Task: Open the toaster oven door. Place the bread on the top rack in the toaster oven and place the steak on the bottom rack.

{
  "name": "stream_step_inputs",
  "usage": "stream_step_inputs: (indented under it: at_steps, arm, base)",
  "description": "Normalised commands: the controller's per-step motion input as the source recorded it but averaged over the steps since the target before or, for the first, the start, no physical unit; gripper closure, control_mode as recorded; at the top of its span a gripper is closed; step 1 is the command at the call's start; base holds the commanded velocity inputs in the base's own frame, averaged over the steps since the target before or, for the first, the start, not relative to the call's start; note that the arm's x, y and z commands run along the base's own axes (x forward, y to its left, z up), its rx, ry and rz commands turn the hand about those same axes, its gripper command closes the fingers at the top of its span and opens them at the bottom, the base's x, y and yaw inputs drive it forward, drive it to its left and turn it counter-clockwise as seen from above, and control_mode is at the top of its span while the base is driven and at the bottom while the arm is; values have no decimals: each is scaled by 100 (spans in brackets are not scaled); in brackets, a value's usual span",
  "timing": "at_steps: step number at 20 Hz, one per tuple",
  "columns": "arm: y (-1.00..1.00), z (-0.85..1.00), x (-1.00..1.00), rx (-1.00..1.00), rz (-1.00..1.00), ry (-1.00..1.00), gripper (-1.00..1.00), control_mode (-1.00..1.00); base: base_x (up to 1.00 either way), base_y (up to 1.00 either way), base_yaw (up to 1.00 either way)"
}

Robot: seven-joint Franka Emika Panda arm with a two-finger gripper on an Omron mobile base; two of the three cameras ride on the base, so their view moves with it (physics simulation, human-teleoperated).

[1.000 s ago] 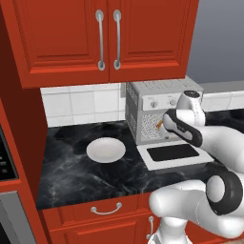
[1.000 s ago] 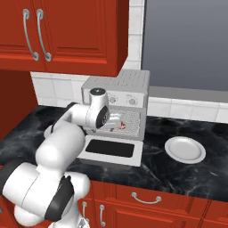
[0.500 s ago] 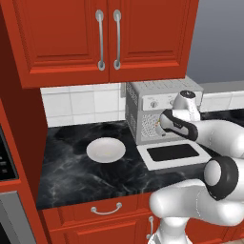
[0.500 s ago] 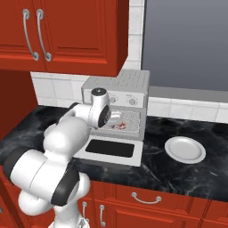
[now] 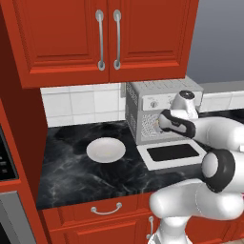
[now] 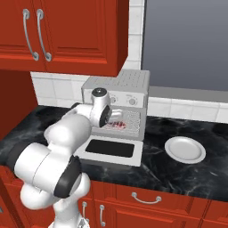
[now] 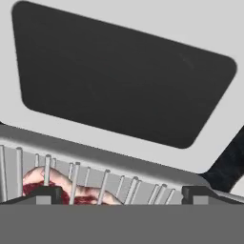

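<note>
While a white plate (image 5: 106, 149) sits on the counter (image 5: 71, 167) at nine o'clock of the oven (image 5: 143, 114), its door (image 5: 172, 153) lies folded down flat. The gripper (image 7: 121, 194), fingers spread apart, hangs over the rack (image 7: 86, 178); the steak (image 7: 57, 183) lies beneath those wires.

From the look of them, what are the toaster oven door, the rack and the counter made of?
The toaster oven door, lying open and flat, looks like pale matte metal framing a dark glass window, though painted plastic is possible. The rack looks like thin bare steel wire: silver parallel rods with the steak seen through them. The counter looks like polished black marble, given its pale veins.
</note>
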Motion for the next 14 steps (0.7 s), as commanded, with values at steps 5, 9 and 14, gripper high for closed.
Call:
stream_step_inputs:
  at_steps: [5,9,14]
  arm:
    - [0,-5,19,0,0,-10,-100,-100]
    - [0,12,-30,1,0,-4,-100,-100]
    - [18,78,-81,1,0,4,-100,-100]
  base:
    - [0,0,0]
    - [0,0,0]
    - [0,0,0]
